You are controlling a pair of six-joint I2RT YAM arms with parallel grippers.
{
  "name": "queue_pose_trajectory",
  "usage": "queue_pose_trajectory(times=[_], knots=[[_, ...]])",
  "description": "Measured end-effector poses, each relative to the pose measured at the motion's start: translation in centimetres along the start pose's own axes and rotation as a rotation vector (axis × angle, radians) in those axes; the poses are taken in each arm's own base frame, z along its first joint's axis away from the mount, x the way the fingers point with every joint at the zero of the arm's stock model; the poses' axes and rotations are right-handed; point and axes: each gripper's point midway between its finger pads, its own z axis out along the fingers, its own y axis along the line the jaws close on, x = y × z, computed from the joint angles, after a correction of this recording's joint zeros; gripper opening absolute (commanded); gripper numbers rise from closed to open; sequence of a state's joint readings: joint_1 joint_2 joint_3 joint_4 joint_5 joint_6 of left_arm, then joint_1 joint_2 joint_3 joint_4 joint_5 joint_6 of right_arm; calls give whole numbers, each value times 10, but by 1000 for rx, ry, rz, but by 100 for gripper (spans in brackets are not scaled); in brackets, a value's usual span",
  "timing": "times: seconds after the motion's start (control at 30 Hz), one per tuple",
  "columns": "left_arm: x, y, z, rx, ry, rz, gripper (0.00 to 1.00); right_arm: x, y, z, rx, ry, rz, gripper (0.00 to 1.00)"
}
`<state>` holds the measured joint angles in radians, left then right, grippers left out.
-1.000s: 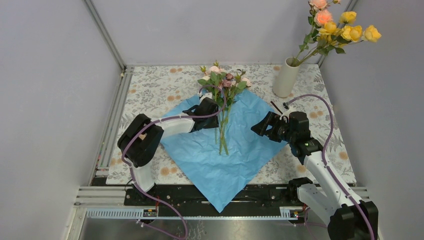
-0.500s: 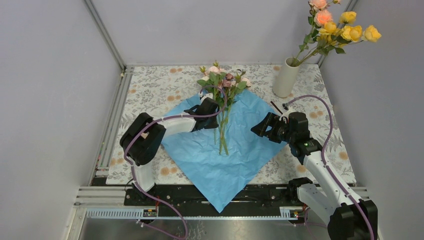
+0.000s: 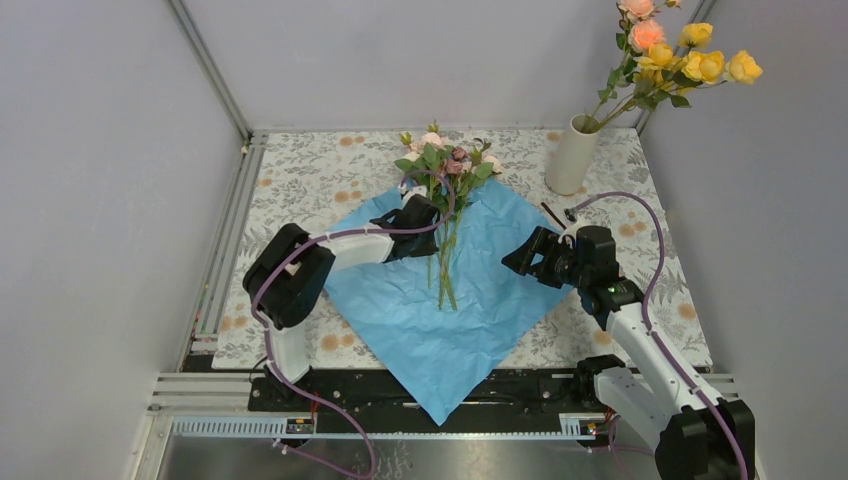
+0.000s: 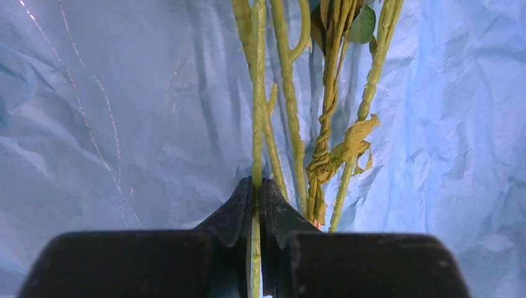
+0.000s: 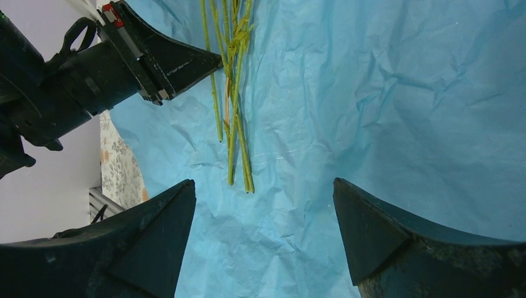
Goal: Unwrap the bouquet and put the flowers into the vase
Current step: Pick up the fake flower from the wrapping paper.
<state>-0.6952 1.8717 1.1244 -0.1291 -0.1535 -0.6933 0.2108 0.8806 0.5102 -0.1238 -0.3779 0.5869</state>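
Lying on the opened paper point(image 3: 440, 320), a few flowers point(image 3: 446, 170) are left; one stem point(image 4: 257, 112) is clenched by the left gripper point(image 4: 257, 186), the right gripper point(image 5: 263, 186) is spread wide, and others are seen in the vase point(image 3: 570, 160).

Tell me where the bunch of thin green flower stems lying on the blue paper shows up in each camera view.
Top external: the thin green flower stems lie at the centre, running down from the blooms.
Left wrist: the stems come down from the top edge at centre; one is pinched in the left hand.
Right wrist: the stems sit upper left of centre.
Shared landmark: the crinkled blue paper sheet lies under them in every view.
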Motion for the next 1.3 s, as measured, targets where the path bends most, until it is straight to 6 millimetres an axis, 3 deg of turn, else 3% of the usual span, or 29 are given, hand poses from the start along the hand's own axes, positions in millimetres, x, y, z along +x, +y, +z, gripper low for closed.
queue_pose_trajectory(times=[0.23,0.53,0.83,1.1,1.3], knots=[[-4,-1,-15,35,-43,-24,0,1,0,-1,-1,-1,5,88],[-39,-20,-46,143,-181,-46,0,0,1,-3,-7,-9,2,88],[-34,-16,-62,206,-230,-27,0,1,3,-7,-10,-13,0,89],[-54,-39,-117,382,-334,-13,0,0,14,-14,-56,-24,8,90],[-64,-55,-168,523,-342,-8,0,0,43,-26,-186,-9,34,91]])
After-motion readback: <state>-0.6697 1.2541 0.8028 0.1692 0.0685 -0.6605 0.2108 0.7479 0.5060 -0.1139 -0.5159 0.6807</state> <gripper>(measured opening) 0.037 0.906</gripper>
